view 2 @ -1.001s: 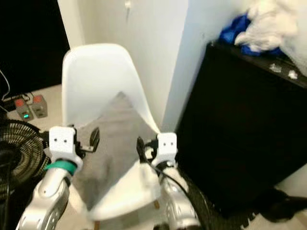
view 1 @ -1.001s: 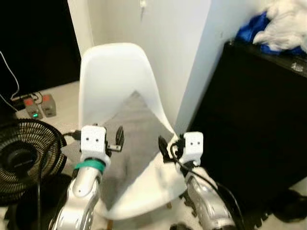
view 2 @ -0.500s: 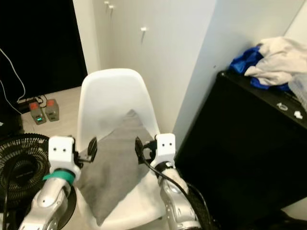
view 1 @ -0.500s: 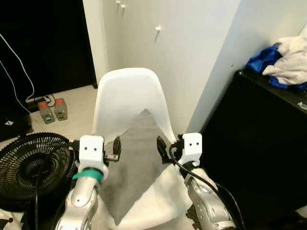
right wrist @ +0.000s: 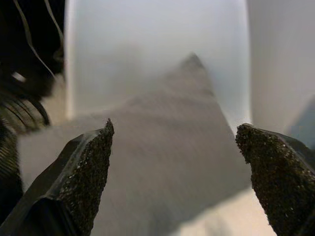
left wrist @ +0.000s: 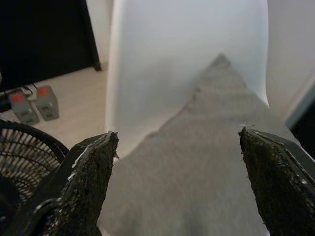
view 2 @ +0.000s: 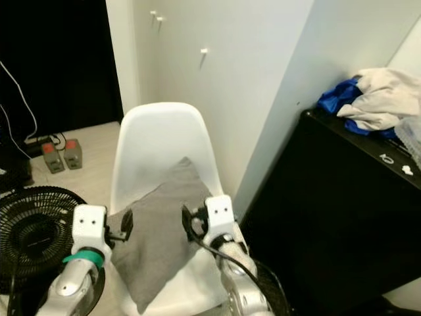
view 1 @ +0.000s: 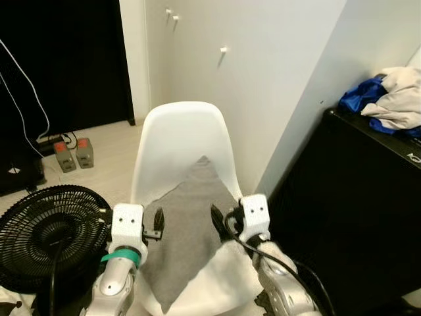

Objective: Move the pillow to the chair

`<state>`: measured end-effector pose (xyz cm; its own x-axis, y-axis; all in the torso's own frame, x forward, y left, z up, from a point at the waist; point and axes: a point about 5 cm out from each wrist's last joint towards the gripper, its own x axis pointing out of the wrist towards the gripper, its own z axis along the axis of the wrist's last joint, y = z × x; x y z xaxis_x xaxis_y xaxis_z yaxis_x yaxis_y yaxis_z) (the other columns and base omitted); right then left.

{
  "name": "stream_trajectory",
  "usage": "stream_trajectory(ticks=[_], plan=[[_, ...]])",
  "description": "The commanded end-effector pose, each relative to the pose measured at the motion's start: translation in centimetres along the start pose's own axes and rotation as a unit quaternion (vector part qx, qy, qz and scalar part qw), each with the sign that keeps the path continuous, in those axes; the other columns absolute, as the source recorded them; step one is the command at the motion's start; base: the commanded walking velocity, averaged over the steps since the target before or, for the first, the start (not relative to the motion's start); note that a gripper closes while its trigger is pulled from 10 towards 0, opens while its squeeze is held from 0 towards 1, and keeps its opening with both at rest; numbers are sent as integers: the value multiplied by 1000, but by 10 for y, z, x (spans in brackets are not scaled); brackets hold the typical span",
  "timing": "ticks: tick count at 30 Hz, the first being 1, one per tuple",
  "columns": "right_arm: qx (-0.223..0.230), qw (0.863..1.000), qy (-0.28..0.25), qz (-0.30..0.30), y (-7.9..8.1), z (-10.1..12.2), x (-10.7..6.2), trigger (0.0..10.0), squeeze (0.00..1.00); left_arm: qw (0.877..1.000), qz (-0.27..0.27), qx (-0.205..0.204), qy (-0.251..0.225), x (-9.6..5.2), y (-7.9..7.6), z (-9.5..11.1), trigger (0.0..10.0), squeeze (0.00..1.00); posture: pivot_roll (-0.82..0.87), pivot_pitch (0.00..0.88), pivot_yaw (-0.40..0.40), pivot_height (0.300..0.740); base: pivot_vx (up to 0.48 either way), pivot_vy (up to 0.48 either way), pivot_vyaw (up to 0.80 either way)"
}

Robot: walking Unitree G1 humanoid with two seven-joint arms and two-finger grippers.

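Nearest the camera, both silver arms reach forward over the front of the seat. The left gripper [view 1: 158, 224] hangs at the left edge of the pillow [view 1: 185, 232], and its wrist view shows its two black fingers [left wrist: 91, 182] spread wide with nothing between them. The right gripper [view 1: 217, 218] sits at the pillow's right edge, its fingers [right wrist: 83, 172] likewise spread apart and clear of the fabric (the wrist view is a little blurred, but the gap is plain).

The grey pillow lies on the white chair [view 1: 177, 131], turned like a diamond: one corner points up against the backrest and the opposite corner hangs toward the front lip of the seat. It covers most of the seat, leaving bare white plastic on the right front.

To the robot's left of the chair stands a black fan [view 1: 46, 234] on the floor, its round grille facing up and forward. To the right is a black cabinet [view 1: 355, 210] with a heap of blue and white clothes [view 1: 388, 99] on top.

Farther back, two small grey devices with red tops [view 1: 72, 153] sit on the pale floor near a dark doorway [view 1: 66, 59], with a white cable [view 1: 23, 99] hanging across it. Behind the chair rises a white wall [view 1: 263, 79] carrying small white pegs [view 1: 223, 50].
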<state>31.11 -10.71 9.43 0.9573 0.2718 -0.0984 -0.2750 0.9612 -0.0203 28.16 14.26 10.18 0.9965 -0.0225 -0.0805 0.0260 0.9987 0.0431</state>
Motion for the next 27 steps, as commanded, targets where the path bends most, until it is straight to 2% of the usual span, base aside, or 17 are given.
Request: stream_trajectory(ticks=[1,4,5,7,9,10,12,13,15,16,17,18,20,22,24,26,27], plan=[[5,1000,11,-27,-12,-6,-5,10000,0,1000,-20,5,2,1,-8,-1,10000,0,-43,40,17,740,0,0,0],[15,999,9,-39,-16,-5,-6,10000,0,999,-34,15,-5,4,-9,4,10000,0,-45,40,26,740,0,0,0],[16,999,11,-46,-19,-6,-5,10000,0,999,-49,19,-8,8,-13,8,10000,0,-54,69,40,740,0,0,0],[14,999,0,-48,-21,3,-1,10000,0,994,-97,37,-28,20,-23,29,10000,0,-81,77,38,740,0,0,0],[14,999,-4,-48,-23,7,1,10000,0,992,-112,49,-34,24,-27,36,10000,0,-78,79,40,740,0,0,0],[4,999,-11,-48,-25,15,5,10000,0,989,-120,74,-50,34,-30,56,10000,0,-72,130,41,740,0,0,0],[-3,998,-16,-54,-27,23,10,10000,0,985,-123,107,-64,46,-35,87,10000,0,-87,162,25,740,0,0,0],[-3,998,-16,-54,-27,23,10,10000,0,985,-123,107,-64,46,-35,87,10000,0,-87,162,25,740,0,0,0],[0,998,-15,-63,-29,25,9,10000,0,980,-132,127,-70,51,-44,114,10000,0,-79,181,14,740,0,0,0],[1,998,-14,-63,-29,26,7,10000,0,977,-150,128,-84,50,-53,135,10000,0,-77,221,3,740,0,0,0],[1,998,-13,-63,-29,26,6,10000,0,974,-164,127,-94,48,-60,148,10000,0,-77,221,3,740,0,0,0],[0,998,-13,-62,-28,26,5,10000,0,972,-172,126,-100,47,-64,155,10000,0,-77,221,3,740,0,0,0],[0,998,-13,-62,-28,26,5,10000,0,972,-172,126,-100,47,-64,155,10000,0,-77,221,3,740,0,0,0],[-4,999,-6,-53,-26,23,0,10000,0,959,-212,134,-135,36,-79,187,10000,0,-79,242,-6,740,0,0,0],[-4,999,-6,-53,-26,23,0,10000,0,959,-212,134,-135,36,-79,187,10000,0,-79,242,-6,740,0,0,0],[-5,999,-2,-48,-25,23,-3,10000,0,945,-252,124,-168,24,-88,227,10000,0,-91,258,-4,740,0,0,0],[-5,999,-2,-48,-25,23,-3,10000,0,945,-252,124,-168,24,-88,227,10000,0,-91,258,-4,740,0,0,0]])
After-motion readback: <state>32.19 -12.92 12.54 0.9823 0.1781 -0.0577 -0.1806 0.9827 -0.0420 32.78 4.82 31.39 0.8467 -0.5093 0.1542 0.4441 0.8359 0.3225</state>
